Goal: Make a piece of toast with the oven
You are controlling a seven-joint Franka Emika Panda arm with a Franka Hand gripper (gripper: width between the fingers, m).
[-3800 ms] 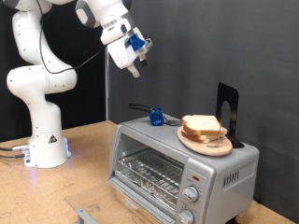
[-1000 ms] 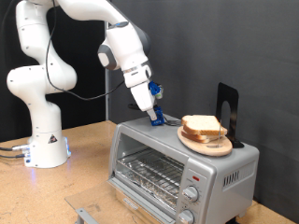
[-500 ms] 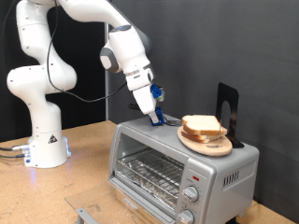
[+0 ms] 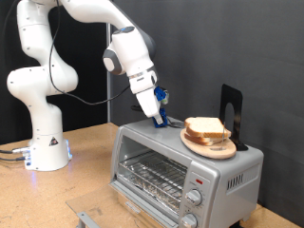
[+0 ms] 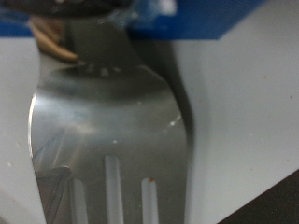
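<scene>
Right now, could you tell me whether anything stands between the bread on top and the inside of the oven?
No. The oven has its glass door open, so the rack is exposed. The two slices of bread lie stacked on a wooden board on its roof; the gripper is beside them.

Black backdrop [image 4: 256, 47] behind; light wooden tabletop [image 4: 85, 171] below; even indoor light

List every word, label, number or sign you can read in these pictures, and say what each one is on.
None can be read as text.
Robot base: a small triangle sign, its content too small to make out.
Oven: marks around the knobs are too small to read.
Wrist view: only a blurred metal fork up close, no lettering.
Hand, at the oven's top, and bread on the wooden board: no text seen.
</scene>
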